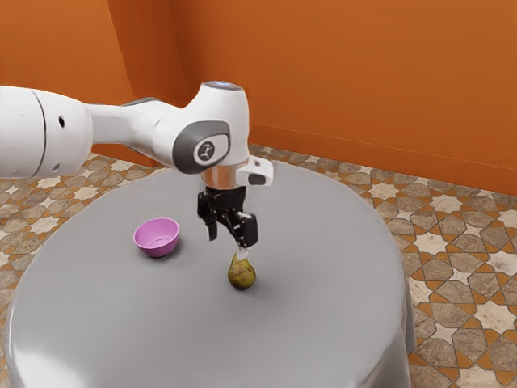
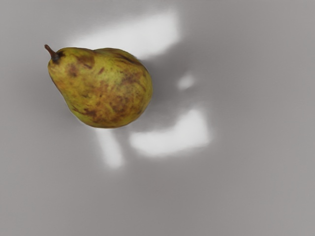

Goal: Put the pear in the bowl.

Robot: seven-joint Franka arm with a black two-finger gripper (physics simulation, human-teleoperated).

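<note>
In the exterior view my gripper hangs above the table with its two fingers apart and nothing held between them. The green-brown pear lies on the table, lower than the fingers and a little toward the exterior view's right; one fingertip overlaps its top in that view. From the hand's camera, the whole pear appears lying on its side, its stem at the narrow end. A pink bowl stands upright on the table, toward the exterior view's left of the gripper, with no pear in it.
The round table has a grey cover, and its edge curves down at the exterior view's right. Bright reflections mark the surface around the pear. Patterned floor tiles and an orange wall lie beyond.
</note>
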